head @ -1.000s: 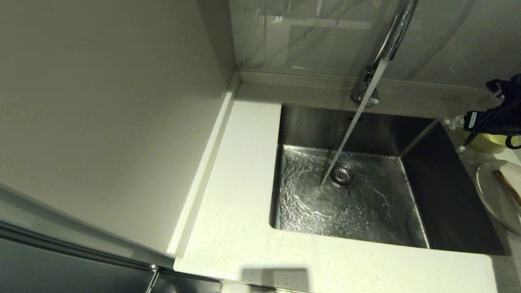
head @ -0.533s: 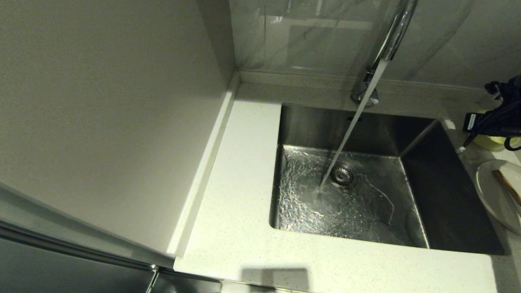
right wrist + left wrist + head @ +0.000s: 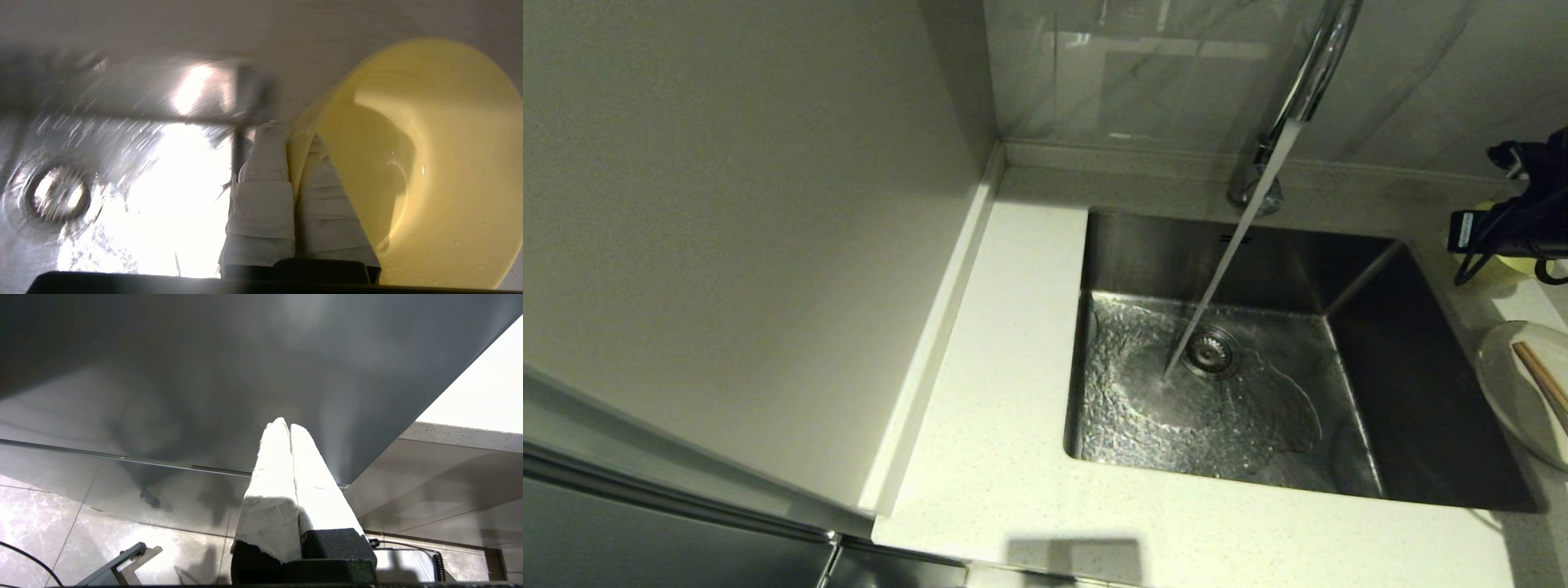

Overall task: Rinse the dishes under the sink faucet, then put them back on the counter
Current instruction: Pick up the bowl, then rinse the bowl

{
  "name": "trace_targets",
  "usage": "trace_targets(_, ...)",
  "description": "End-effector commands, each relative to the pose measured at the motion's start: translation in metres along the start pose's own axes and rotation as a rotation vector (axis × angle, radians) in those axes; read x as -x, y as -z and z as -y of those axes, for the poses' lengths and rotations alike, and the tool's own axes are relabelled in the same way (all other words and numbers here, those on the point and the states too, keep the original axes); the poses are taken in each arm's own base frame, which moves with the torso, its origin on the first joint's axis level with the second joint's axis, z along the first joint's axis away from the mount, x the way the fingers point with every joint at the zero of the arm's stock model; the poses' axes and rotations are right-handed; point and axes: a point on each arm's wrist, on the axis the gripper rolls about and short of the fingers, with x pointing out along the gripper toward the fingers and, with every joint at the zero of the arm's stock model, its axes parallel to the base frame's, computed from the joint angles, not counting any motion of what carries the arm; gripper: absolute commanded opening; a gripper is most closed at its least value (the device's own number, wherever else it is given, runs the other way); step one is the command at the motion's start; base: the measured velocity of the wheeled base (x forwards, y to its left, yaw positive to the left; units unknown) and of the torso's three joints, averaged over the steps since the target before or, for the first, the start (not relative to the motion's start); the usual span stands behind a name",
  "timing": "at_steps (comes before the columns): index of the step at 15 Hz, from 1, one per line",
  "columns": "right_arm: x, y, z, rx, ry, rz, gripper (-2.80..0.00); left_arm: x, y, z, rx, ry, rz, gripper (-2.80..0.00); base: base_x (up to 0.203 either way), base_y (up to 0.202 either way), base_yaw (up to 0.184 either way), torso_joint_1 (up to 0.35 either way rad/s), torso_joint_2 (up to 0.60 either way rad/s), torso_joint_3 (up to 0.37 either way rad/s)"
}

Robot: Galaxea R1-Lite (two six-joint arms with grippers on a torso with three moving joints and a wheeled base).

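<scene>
1. Right gripper (image 3: 292, 134) pinching the rim of the bowl (image 3: 429, 163), one padded finger inside the wall and one outside; bowl held at the right edge of the counter (image 3: 1013, 457), near its back corner, just beside the sink (image 3: 1421, 384).
2. Left gripper (image 3: 289, 426) pressed together on nothing, parked low beside the cabinet, well away from the sink.
3. Risk: wet rim gripped at a single spot (droplets visible inside), so likely to slip or swing if set down fast.
4. Risk: possible knock against the plate (image 3: 1503, 384) near the counter's right edge, or against the chopsticks (image 3: 1539, 380) lying on it, if lowered too close.
5. Risk: faucet (image 3: 1311, 73) running, stream landing beside the drain (image 3: 1213, 351); splashing onto the counter likely while nothing sits under it.
6. Count: one bowl, one plate, one pair of chopsticks (only partly in view), one faucet, one drain, two grippers.
</scene>
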Motion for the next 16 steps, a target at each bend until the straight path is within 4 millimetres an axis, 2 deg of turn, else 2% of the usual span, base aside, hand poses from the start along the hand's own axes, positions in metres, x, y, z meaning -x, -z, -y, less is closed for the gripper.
trace_targets(1, 0.033, -0.008, -0.017, 0.084, -0.089, 0.049, -2.80, 0.000, 0.000, 0.000, 0.001, -0.001, 0.002, -2.80, 0.000, 0.000, 0.000, 0.000, 0.00, 0.000)
trace_targets(4, 0.069, 0.000, -0.035, 0.232, -0.515, 0.168, -2.80, 0.000, 0.000, 0.000, 0.001, -0.001, 0.002, -2.80, 0.000, 0.000, 0.000, 0.000, 0.00, 0.000)
trace_targets(6, 0.083, 0.006, -0.066, 0.345, -0.657, 0.256, -2.80, 0.000, 0.000, 0.000, 0.001, -0.001, 0.002, -2.80, 0.000, 0.000, 0.000, 0.000, 0.00, 0.000)
trace_targets(9, 0.084, 0.015, -0.121, 0.590, -0.792, 0.438, -2.80, 0.000, 0.000, 0.000, 0.001, -0.001, 0.002, -2.80, 0.000, 0.000, 0.000, 0.000, 0.00, 0.000)
trace_targets(12, 0.076, 0.033, -0.163, 0.790, -0.923, 0.568, -2.80, 0.000, 0.000, 0.000, 0.001, -0.001, 0.002, -2.80, 0.000, 0.000, 0.000, 0.000, 0.00, 0.000)
trace_targets(16, 0.067, 0.045, -0.167, 0.931, -0.848, 0.589, -2.80, 0.000, 0.000, 0.000, 0.001, -0.001, 0.002, -2.80, 0.000, 0.000, 0.000, 0.000, 0.00, 0.000)
